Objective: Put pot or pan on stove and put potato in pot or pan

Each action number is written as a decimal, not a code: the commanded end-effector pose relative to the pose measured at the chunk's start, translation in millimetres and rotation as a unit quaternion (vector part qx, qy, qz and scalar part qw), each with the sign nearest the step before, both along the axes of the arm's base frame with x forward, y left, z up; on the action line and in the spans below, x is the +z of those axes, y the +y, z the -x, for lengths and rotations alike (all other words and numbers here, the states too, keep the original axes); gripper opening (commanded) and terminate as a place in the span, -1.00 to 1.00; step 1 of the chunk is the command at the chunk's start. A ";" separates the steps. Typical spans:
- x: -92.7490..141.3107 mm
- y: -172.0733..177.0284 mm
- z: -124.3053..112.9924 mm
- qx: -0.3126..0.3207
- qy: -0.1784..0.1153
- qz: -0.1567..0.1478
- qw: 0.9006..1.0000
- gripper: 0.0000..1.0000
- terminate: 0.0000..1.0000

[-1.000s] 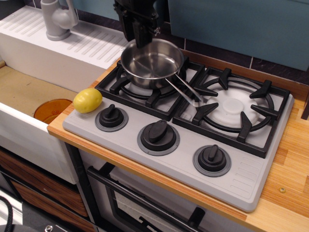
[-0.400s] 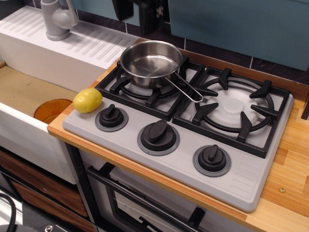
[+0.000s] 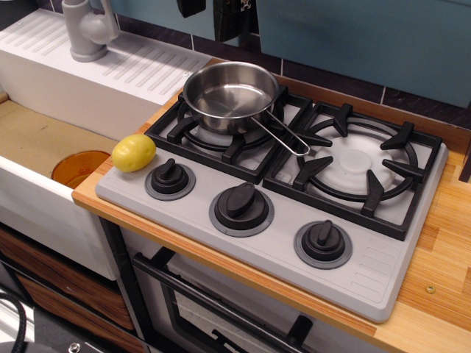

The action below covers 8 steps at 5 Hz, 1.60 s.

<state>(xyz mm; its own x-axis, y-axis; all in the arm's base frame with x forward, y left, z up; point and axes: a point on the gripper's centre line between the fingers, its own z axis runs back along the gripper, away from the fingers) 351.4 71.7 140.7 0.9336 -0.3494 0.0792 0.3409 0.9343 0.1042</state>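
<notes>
Saucepan [image 3: 230, 97] sits empty on the stove's [image 3: 283, 220] left burner, potato [image 3: 133, 152] at the worktop's [image 3: 440, 243] left edge; gripper [image 3: 217, 13] mostly cropped, can't tell its state.

Only the bottom tips of the end effector [image 3: 218, 15] make it into the shot, the rest is chopped off by the top edge, so I can't tell how its jaws are set. The saucepan [image 3: 230, 94] covers the left burner disc and the middle of that grate. The orange disc [image 3: 79, 168] in the sink is partly tucked behind the desk [image 3: 441, 243] edge. The faucet [image 3: 88, 29] is cut off up top too.
</notes>
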 end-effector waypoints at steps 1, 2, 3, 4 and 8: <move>35.0 12.8 7.6 0.016 -0.070 -0.027 0.997 1.00 -1.00; 35.3 26.4 19.0 0.043 -0.094 -0.049 0.993 1.00 -1.00; 28.9 37.6 26.9 0.064 -0.107 -0.052 0.991 1.00 -1.00; 14.9 44.3 35.2 0.110 -0.114 -0.057 0.986 1.00 -1.00; -48.3 48.5 61.4 0.153 -0.136 -0.024 0.979 1.00 -1.00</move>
<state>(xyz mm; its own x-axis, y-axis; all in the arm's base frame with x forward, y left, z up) 279.9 121.2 67.5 0.9631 -0.0540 0.2638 0.0096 0.9859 0.1669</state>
